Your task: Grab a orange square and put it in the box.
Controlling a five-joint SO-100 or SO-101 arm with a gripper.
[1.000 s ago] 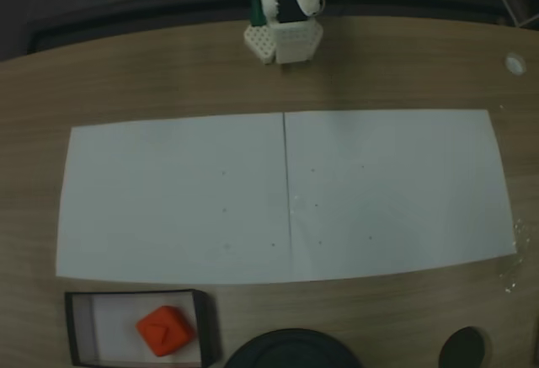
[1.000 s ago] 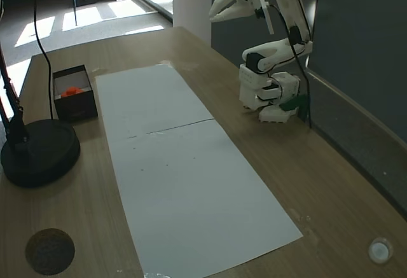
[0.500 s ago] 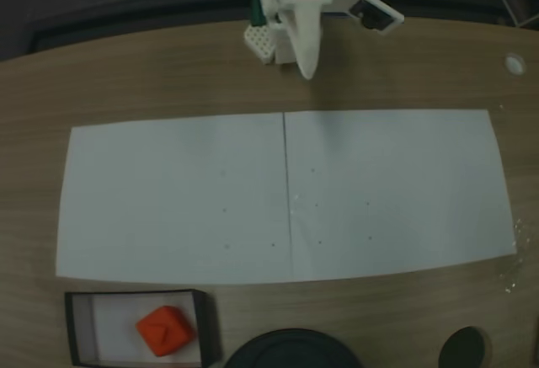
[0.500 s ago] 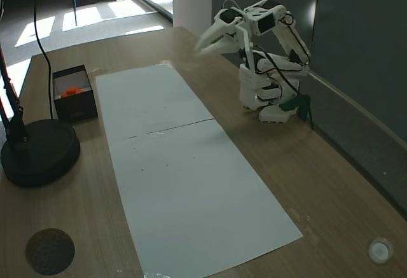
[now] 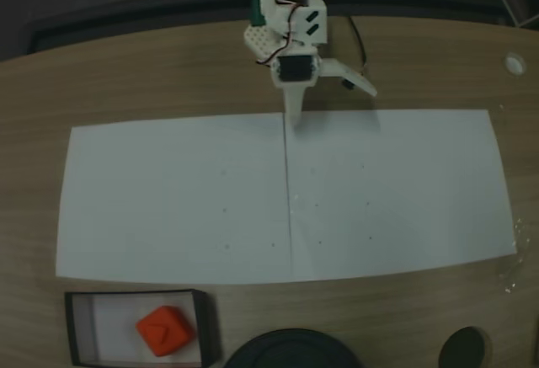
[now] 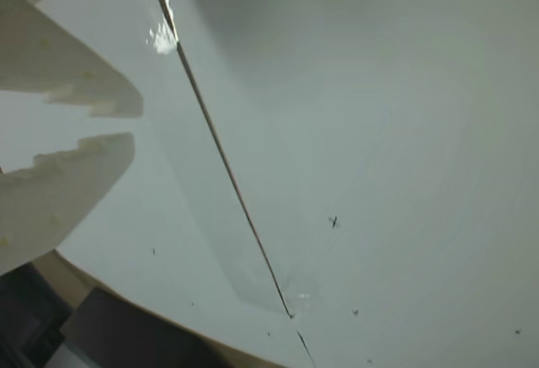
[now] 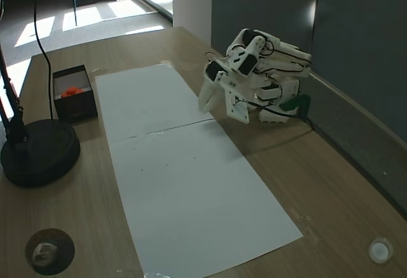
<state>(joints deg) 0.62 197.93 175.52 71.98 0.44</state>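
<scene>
Item: end effector (image 5: 292, 116). I am seeing it hanging low at the far edge of the white paper sheet (image 5: 168, 200), right by the seam (image 5: 287, 191) between the two sheets, in the top-down fixed view. In the wrist view its two pale fingers (image 6: 76, 90) are standing a little apart with nothing between them; I am reading it as slightly open and empty.

Item: orange square (image 5: 166, 331). It is sitting inside the box (image 5: 76, 330), turned cornerwise on the white floor, at the near left of the table (image 5: 126, 73). The task looks already done to me.

Relation: the block is lying toward the near left of the end effector, well apart, across the full depth of the paper. No long axis to align on; the block is roughly square.

Hard to make out: in the angled fixed view the square (image 7: 73, 91) is showing as a sliver above the box wall (image 7: 77, 105). The round black base (image 5: 290, 347) is being cut off by the near frame edge.
</scene>
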